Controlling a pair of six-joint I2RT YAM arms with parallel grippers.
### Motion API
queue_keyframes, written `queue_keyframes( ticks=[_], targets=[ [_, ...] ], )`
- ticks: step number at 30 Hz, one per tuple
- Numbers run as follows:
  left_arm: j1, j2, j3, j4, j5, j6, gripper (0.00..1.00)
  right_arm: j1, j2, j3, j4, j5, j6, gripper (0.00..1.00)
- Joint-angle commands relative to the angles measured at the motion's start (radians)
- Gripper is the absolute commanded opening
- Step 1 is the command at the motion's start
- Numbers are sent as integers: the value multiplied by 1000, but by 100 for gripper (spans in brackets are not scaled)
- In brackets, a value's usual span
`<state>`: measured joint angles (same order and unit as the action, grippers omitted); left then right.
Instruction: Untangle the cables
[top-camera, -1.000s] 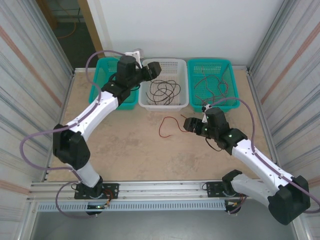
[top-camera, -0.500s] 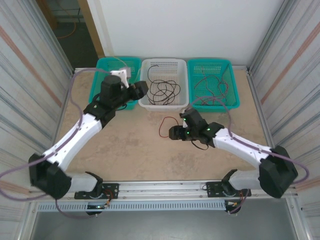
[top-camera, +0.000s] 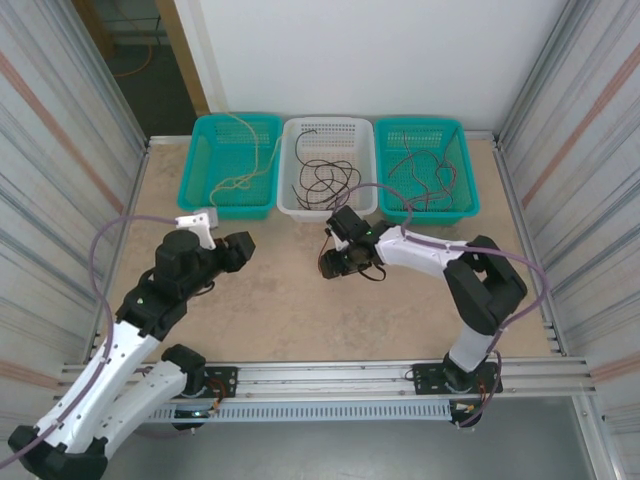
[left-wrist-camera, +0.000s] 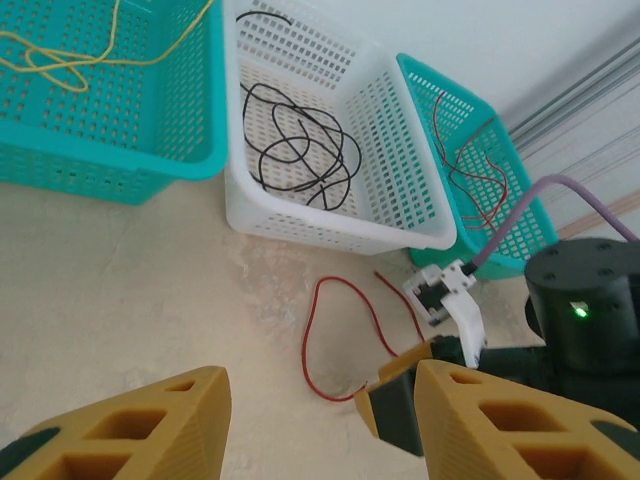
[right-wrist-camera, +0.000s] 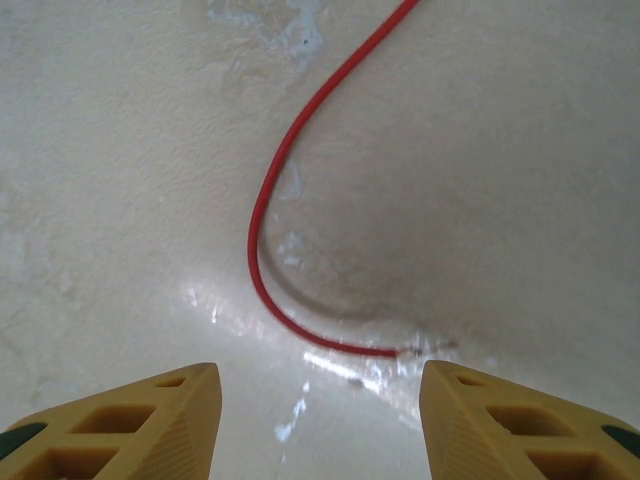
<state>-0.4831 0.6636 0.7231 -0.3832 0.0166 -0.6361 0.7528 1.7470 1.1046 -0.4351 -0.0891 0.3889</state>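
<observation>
- Table: one strand left out on it, so sorting looks nearly done.
- White basket holding black cables; left teal basket beside it with yellow cable, right teal basket on its other side with red cables — one colour apiece.
- Left gripper: well front-left of white basket, jaws apart, empty, probably parked clear.
- Right gripper: just in front of white basket, low over the strand's end, jaws parted, gripping nothing — seemingly lined up for a pinch.
- Loose red cable: flat on table before white basket, curled, untangled.
</observation>
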Motion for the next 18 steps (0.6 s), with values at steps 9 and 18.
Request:
queue_keyframes(
  ticks=[9,18],
  targets=[
    [6,19,-8,3,1,-13,49,15,172,129,-86,71,-108,54],
    [7,19,-14,20,-4,-14,48,45,167,106,-97,82,-100,27]
  ],
)
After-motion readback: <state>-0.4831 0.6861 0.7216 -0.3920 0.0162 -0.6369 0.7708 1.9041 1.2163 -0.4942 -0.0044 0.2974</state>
